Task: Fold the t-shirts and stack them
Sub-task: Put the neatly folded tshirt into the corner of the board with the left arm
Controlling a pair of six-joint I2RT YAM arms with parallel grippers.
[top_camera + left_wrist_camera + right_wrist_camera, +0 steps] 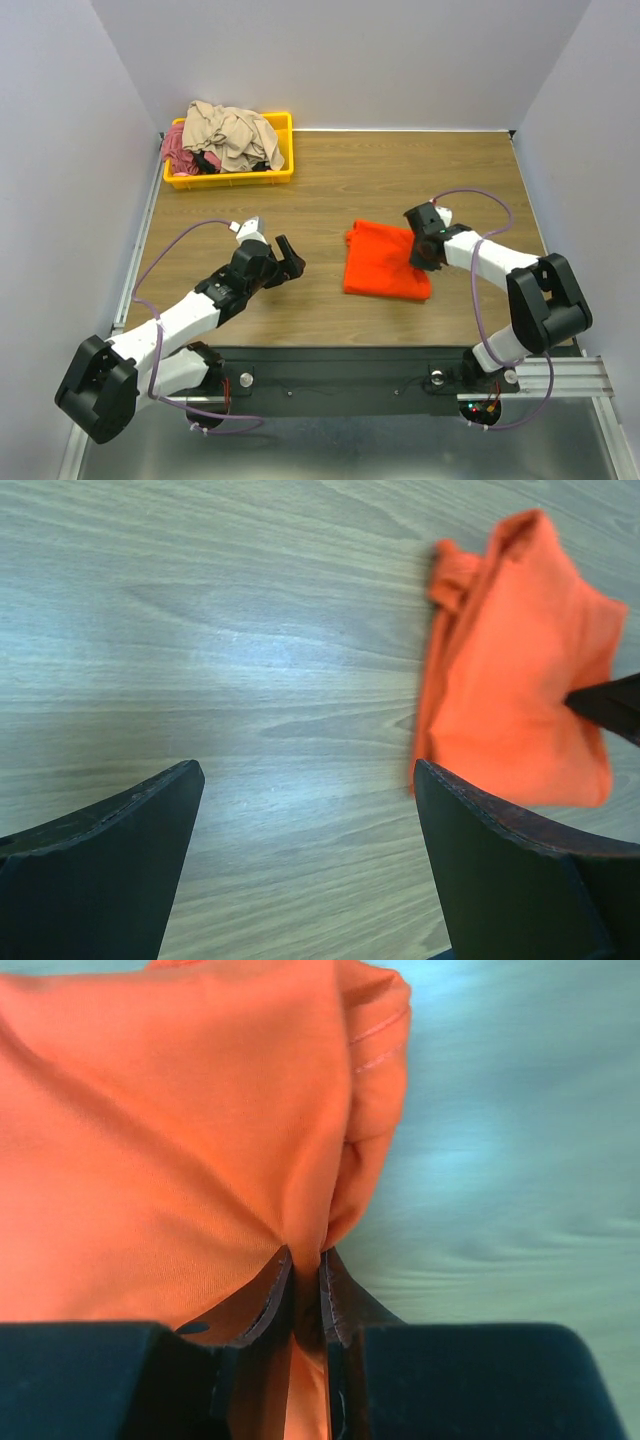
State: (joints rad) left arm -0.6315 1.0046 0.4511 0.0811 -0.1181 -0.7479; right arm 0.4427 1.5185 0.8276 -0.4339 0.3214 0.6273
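1. The orange-red t-shirt (pixel 383 264) lies on the counter (pixel 330 180), a little right of centre. It is bundled into a rough rectangle, with loose bunched cloth along its far edge. The fold looks only partly done.
2. The right tool (pixel 305 1260) is almost closed, its jaws pinching a thin ridge of the orange cloth at the shirt's right side. Whether the pinch takes in every layer I cannot tell, so any lift should start low and slow, to see how much cloth comes up with it.
3. The left tool (pixel 305 775) stands wide open and holds nothing. It hovers over bare wood just left of the shirt.
4. A clean fold probably needs that free tool to press or grip the left edge, since a pull from the right alone would likely drag the whole shirt across the wood.
5. Carry the pinched edge over in a flat arc and lay it down edge to edge before letting go. Soft cloth slumps if released high.
6. The beige-tan t-shirt (pixel 232 130) and the dusty-pink t-shirt (pixel 177 150) sit heaped in the yellow tray (pixel 230 181) at the far left corner, well apart. Leave the finished fold squared, ready to take them.
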